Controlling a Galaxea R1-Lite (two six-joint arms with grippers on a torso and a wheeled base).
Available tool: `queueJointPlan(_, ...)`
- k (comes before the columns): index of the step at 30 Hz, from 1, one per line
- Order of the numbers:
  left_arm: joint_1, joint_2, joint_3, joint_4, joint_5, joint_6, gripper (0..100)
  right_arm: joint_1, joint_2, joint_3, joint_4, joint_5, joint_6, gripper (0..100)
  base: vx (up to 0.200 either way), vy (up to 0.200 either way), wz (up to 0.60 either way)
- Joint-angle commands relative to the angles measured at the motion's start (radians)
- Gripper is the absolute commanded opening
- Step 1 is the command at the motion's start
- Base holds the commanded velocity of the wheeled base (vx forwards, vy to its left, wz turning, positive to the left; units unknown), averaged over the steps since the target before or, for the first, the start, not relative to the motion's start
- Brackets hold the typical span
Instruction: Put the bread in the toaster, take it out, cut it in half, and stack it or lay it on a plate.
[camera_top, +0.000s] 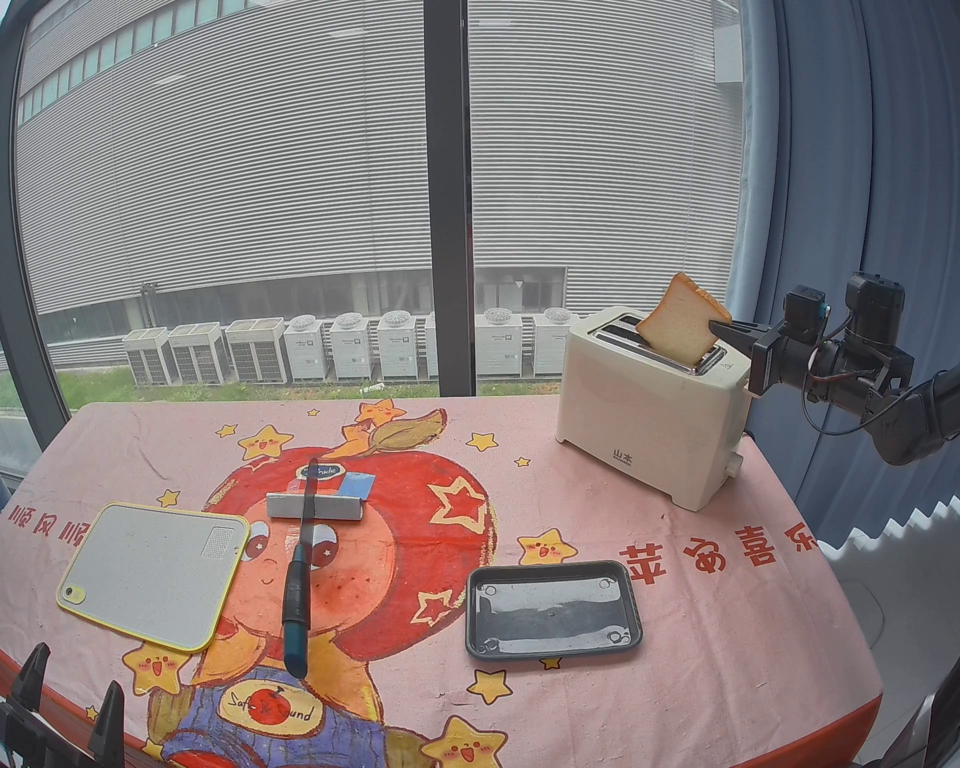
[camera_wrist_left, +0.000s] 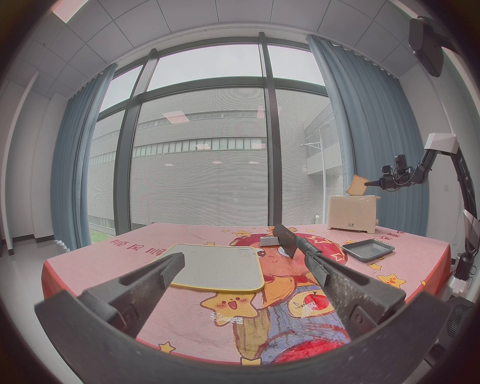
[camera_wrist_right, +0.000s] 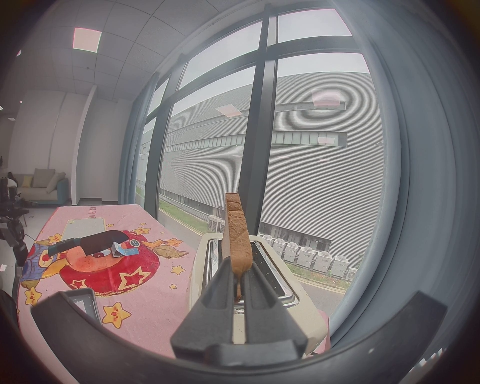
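Right claw is pinching the bread slice, tilted, lower corner at the toaster slot. Toaster step; going in or out, can't tell. Left claw hangs open. Next move probably needs to stay straight with the slot.

It looked like an office or lab room in a commercial building. Floor-to-ceiling windows with blue curtains faced a grey block and rows of air-conditioning units. A tiled ceiling held panel lights, and a sofa sat in a far corner. A toaster on the cartoon-printed table gave it a kitchen touch.
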Motion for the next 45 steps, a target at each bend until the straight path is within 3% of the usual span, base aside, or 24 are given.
queueJointPlan(1, 0.000, -0.015, 0.018, 0.000, -0.001, 0.000, 100, 0.001, 0.014, -0.005, -0.001, 0.000, 0.000, 0, 0.000, 0.000, 0.00)
queueJointPlan(45, 0.000, -0.015, 0.018, 0.000, 0.001, 0.000, 100, 0.026, 0.095, -0.066, 0.008, -0.005, 0.001, 0, 0.000, 0.000, 0.00)
